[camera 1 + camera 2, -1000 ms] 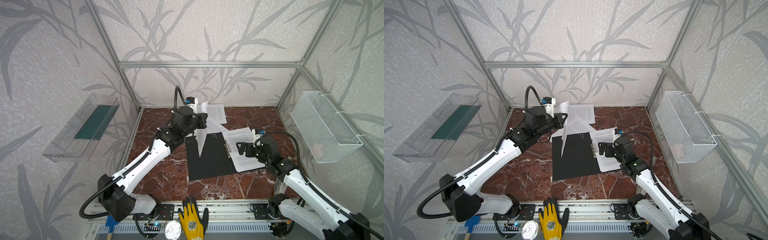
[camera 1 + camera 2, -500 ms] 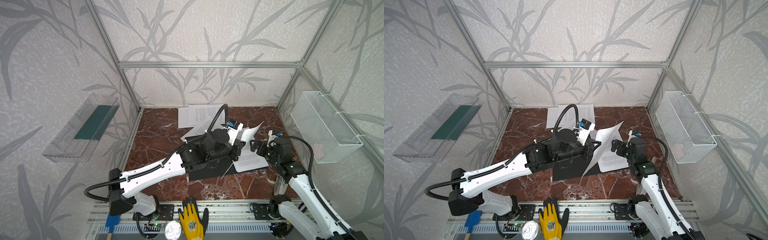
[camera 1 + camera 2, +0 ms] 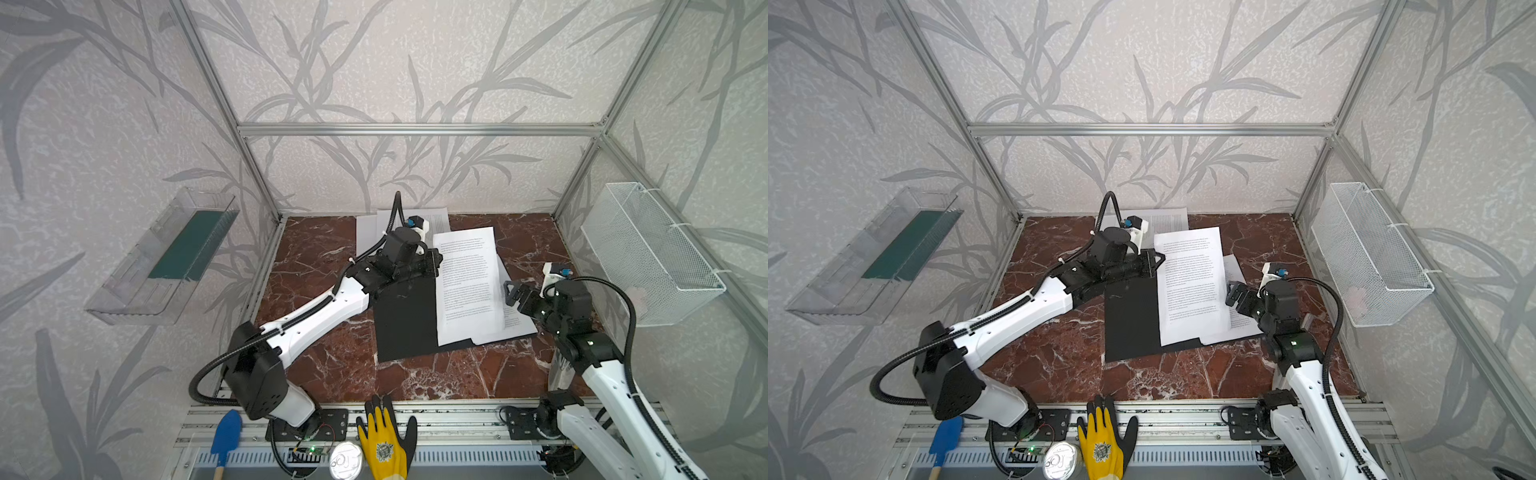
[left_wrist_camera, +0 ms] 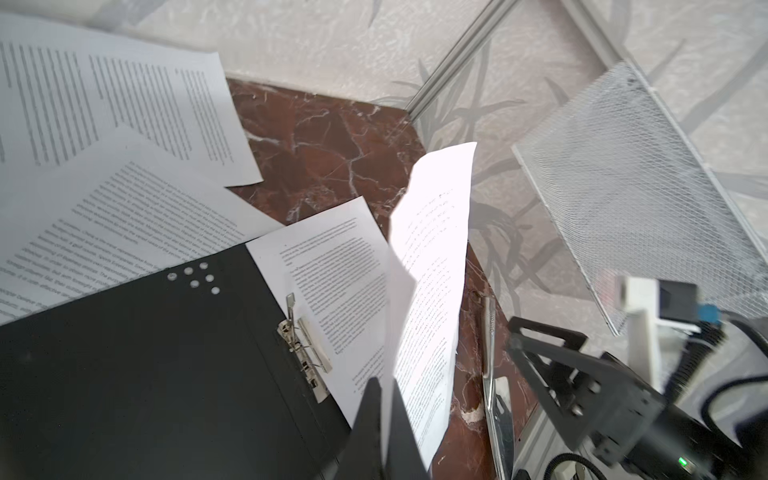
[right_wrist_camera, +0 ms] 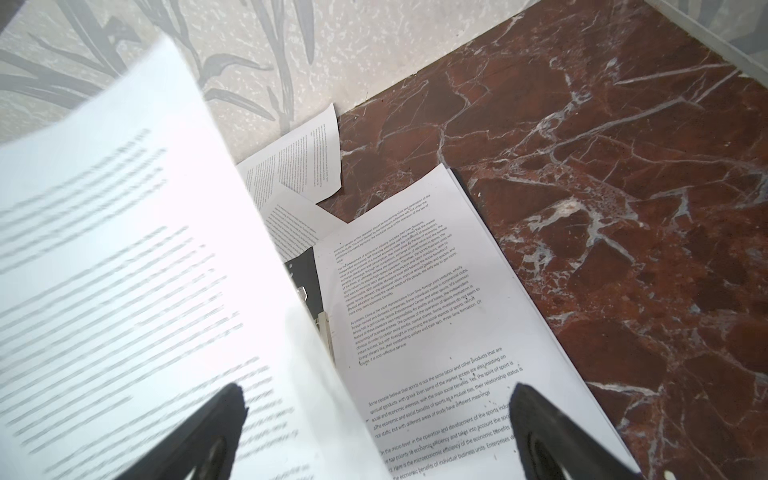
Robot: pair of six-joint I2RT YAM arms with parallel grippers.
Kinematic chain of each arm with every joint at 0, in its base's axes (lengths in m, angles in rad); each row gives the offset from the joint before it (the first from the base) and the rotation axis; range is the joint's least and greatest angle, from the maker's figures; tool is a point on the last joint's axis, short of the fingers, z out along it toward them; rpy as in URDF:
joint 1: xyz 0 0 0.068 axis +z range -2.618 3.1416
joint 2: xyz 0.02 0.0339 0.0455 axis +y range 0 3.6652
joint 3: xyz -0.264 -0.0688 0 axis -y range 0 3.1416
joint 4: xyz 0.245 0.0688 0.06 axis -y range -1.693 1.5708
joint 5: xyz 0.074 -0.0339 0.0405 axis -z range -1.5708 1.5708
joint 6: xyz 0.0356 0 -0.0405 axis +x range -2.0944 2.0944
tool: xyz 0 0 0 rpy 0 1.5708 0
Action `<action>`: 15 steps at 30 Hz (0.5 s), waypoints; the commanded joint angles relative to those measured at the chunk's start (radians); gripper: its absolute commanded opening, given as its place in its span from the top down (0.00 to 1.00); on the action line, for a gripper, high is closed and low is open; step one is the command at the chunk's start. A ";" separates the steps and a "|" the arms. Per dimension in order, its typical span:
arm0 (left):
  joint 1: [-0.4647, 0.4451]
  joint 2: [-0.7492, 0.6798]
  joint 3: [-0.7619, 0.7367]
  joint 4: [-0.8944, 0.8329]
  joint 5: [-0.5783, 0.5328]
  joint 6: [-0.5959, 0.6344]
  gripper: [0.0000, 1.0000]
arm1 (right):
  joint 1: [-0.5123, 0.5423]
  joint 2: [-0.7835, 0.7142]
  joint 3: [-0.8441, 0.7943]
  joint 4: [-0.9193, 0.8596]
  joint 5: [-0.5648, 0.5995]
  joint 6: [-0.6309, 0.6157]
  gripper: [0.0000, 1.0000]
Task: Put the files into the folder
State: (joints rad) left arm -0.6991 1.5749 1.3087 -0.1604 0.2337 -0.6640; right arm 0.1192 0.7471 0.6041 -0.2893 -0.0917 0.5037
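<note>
Our left hand (image 3: 435, 262) pinches one sheet (image 3: 467, 286), hanging it over the open folder (image 3: 405, 324) on the surface (image 3: 316, 266) so it settles inside. Our right hand (image 3: 513, 292) hovers spread, empty, ready to steady it.

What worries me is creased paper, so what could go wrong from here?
1. The left claw pinches the raised sheet by one edge only; floppy, it may fold or land crooked on the folder.
2. Its edge could snag on the metal clip.
3. The open right claw is right at the sheet's free edge and might crumple it.
</note>
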 commanded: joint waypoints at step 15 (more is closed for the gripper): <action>0.211 0.364 0.084 0.030 0.268 0.079 1.00 | 0.000 0.296 -0.033 0.189 -0.189 -0.023 0.01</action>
State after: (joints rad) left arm -0.4953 1.9255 1.3758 -0.1719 0.4580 -0.6121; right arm 0.1192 0.9916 0.5850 -0.1810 -0.2276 0.4820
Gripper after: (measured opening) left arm 0.048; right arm 0.991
